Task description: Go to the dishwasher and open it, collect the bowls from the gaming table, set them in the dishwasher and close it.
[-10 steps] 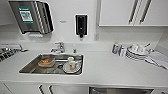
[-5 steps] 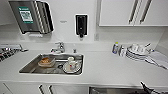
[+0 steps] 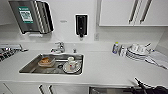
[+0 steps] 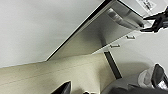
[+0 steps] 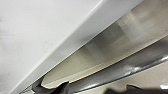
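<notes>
A white counter (image 3: 107,67) is stretching under white wall cabinets (image 3: 130,12). A steel-grey sink (image 3: 30,67) is holding an orange-brown container (image 3: 46,61) and white dishes (image 3: 72,66). A black soap dispenser (image 3: 81,25) is hanging on the white wall. A silver towel dispenser (image 3: 31,16) is showing a green label. The dishwasher (image 5: 140,32) front is gleaming brushed silver-grey, its handle (image 5: 130,67) darker grey.
</notes>
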